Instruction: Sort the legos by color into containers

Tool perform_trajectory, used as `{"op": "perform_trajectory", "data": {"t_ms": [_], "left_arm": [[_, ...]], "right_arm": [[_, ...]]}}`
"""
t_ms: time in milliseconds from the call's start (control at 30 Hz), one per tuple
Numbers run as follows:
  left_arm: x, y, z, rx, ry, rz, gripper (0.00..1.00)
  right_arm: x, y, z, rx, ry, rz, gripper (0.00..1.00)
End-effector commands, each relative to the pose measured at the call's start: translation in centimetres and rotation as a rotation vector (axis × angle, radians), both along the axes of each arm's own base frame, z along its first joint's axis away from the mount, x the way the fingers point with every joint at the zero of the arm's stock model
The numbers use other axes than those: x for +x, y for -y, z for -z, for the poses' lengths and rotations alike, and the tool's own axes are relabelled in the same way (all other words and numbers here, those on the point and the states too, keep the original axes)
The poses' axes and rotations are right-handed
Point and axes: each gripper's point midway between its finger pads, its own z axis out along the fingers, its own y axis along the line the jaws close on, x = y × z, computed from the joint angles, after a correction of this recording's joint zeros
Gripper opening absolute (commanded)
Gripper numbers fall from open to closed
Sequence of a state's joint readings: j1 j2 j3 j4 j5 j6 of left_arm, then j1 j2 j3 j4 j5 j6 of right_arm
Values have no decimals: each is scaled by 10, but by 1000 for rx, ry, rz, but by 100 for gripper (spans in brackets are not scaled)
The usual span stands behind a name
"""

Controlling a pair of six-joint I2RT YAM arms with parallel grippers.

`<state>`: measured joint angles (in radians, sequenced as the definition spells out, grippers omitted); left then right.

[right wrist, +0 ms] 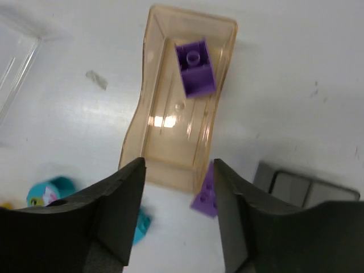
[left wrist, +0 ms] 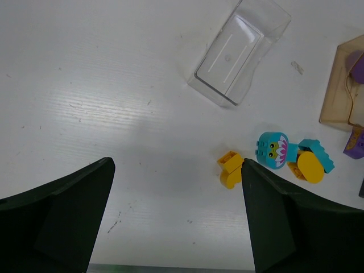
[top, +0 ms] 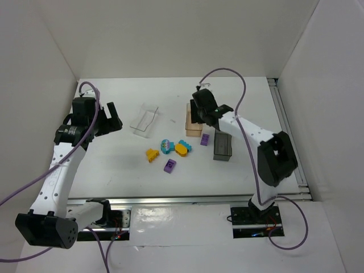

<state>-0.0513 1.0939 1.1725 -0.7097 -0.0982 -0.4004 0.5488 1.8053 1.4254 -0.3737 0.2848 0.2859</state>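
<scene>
R gripper (right wrist: 179,166) hangs, jaws apart & empty, over tan tray (right wrist: 170,133) toward far edge; purple brick (right wrist: 196,68) lies inside; purples prob. in hand; next calls for closing on loose purple brick (right wrist: 206,194) just beside tray's near end, half-hidden by gripper; L gripper (left wrist: 177,165) gapes empty near left edge; contents of grey tray (top: 222,153) unclear.

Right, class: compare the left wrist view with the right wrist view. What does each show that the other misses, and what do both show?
Left wrist only: the whole clear tray and the yellow brick; the right wrist catches slivers of them at most. Right wrist only: the whole tan tray, the purple brick plainly inside it, and the grey tray. Both: the face brick, part of the tan tray, and a second purple brick just outside it.
</scene>
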Motion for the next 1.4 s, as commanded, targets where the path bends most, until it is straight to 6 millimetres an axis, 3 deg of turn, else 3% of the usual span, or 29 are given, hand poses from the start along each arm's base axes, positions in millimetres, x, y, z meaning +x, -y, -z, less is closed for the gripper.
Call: {"op": "perform_trajectory", "data": {"t_ms": [0, 100, 133, 167, 300, 433, 533, 600, 700, 833, 900, 1067, 1100, 1200, 1367], "left_arm": [[-1, 5, -12, -39, 51, -5, 100], [2, 10, -10, -56, 39, 16, 100], [2, 10, -10, -56, 39, 17, 100], [2, 9, -10, -48, 39, 23, 100], [2, 8, -10, -50, 40, 9, 100], [-2, 10, 7, -54, -2, 15, 100], [-3, 7, 8, -41, 6, 13, 100], [-4, 7, 12, -33, -3, 19, 99], [-4, 5, 12, -20, -3, 18, 99], [-5, 3, 9, -15, 6, 11, 99], [-3, 3, 8, -15, 16, 11, 99], [-3, 1, 8, -1, 16, 11, 99], [-3, 1, 8, 7, 15, 17, 99], [-1, -1, -1, 19, 37, 16, 99], [-3, -5, -7, 31, 49, 0, 100]], "right_arm": [[-28, -2, -40, 109, 102, 51, 57], [-63, -2, -15, 136, 43, 61, 57], [-77, -1, 5, 127, 1, 52, 58], [-85, -3, 10, 145, -15, 62, 70], [-93, 1, 44, 138, -82, 106, 80], [-92, 9, 67, 106, -113, 189, 80], [-90, 12, 79, 86, -115, 211, 73], [-86, 10, 86, 80, -121, 212, 73], [-73, 23, 97, 49, -141, 272, 74], [-73, 27, 109, 16, -164, 294, 76], [-72, 31, 113, 2, -159, 318, 73], [-66, 36, 115, -3, -133, 341, 55], [-65, 35, 110, 7, -123, 341, 45], [-65, 33, 87, 18, -77, 315, 36], [-77, 25, 34, 47, 19, 254, 34]]}}
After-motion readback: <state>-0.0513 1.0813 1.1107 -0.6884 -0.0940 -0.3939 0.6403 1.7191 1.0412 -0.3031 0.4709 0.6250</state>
